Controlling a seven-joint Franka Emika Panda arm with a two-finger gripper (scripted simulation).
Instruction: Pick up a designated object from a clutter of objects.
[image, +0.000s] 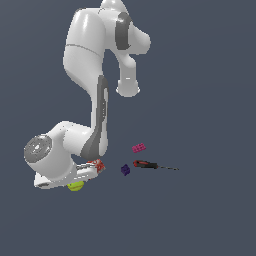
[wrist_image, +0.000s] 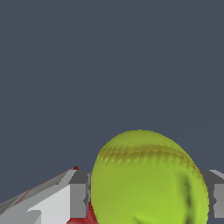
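Observation:
The yellow-green tennis ball (image: 75, 186) sits right under my low, tilted hand at the exterior view's lower left. In the wrist view the ball (wrist_image: 148, 179) with its dark seam fills the space between my fingers. My gripper (wrist_image: 151, 197) has one grey finger (wrist_image: 78, 199) against one side of the ball and the other finger at the opposite frame edge against the other side. The red packet (image: 100, 165) lies just beside the hand and shows as a red sliver (wrist_image: 89, 215) behind the ball. I cannot tell whether the ball is off the floor.
A dark purple block (image: 125, 170), a magenta studded brick (image: 139, 148) and a red-and-black-handled screwdriver (image: 150, 165) lie on the dark floor to the exterior view's right of the hand. My own bent arm (image: 95, 125) rises above the hand.

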